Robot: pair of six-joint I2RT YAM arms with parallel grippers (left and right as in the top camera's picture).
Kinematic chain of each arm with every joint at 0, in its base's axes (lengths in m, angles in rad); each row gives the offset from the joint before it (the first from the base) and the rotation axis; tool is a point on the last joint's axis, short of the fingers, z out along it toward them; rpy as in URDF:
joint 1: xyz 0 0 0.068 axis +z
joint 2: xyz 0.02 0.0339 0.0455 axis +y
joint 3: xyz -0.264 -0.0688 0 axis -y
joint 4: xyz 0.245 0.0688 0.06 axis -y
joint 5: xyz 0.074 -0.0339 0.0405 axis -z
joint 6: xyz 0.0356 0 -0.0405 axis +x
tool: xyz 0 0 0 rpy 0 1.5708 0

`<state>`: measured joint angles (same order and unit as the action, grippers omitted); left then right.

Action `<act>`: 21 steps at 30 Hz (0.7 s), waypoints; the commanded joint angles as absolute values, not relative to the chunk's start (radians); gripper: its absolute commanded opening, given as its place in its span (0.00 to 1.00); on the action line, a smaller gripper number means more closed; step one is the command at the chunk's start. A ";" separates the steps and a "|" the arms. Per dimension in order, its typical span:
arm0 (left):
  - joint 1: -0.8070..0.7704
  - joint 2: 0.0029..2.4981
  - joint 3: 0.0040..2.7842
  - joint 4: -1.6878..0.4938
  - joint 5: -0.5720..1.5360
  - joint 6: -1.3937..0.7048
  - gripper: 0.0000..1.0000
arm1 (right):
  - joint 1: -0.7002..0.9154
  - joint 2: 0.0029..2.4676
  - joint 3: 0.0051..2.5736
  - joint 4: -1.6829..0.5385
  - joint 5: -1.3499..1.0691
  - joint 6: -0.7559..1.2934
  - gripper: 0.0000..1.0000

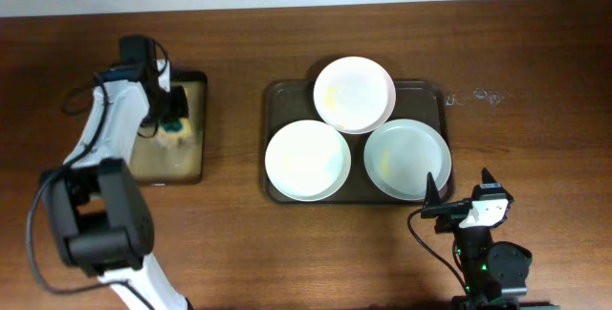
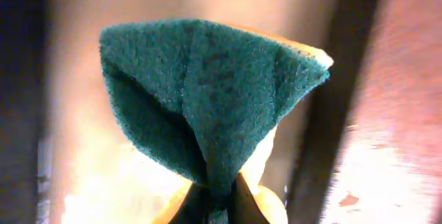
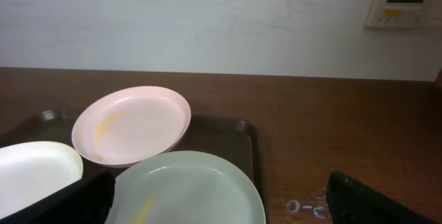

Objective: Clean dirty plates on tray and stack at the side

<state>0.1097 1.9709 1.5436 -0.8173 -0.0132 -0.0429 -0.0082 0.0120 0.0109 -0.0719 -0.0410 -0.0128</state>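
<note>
Three round white plates lie on the dark brown tray [image 1: 279,92]: a back plate [image 1: 354,94] with a yellow smear, resting partly on the tray's back rim, a front left plate [image 1: 306,160], and a front right plate [image 1: 406,160] with a yellow streak. My left gripper [image 1: 172,123] is over the small black tray [image 1: 196,166] at the left and is shut on a green and yellow sponge [image 2: 207,106]. My right gripper [image 1: 459,200] is open, just in front of the front right plate [image 3: 186,189]. The back plate [image 3: 131,124] also shows in the right wrist view.
The small black tray with tan lining lies left of the brown tray. The brown tray's right rim [image 3: 254,155] shows in the right wrist view. Faint chalk marks [image 1: 478,95] are on the wooden table right of the tray.
</note>
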 commanded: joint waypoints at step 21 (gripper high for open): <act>0.176 1.826 1.306 -0.723 0.056 -0.030 0.00 | -0.014 0.006 0.006 -0.078 -0.033 -0.019 0.98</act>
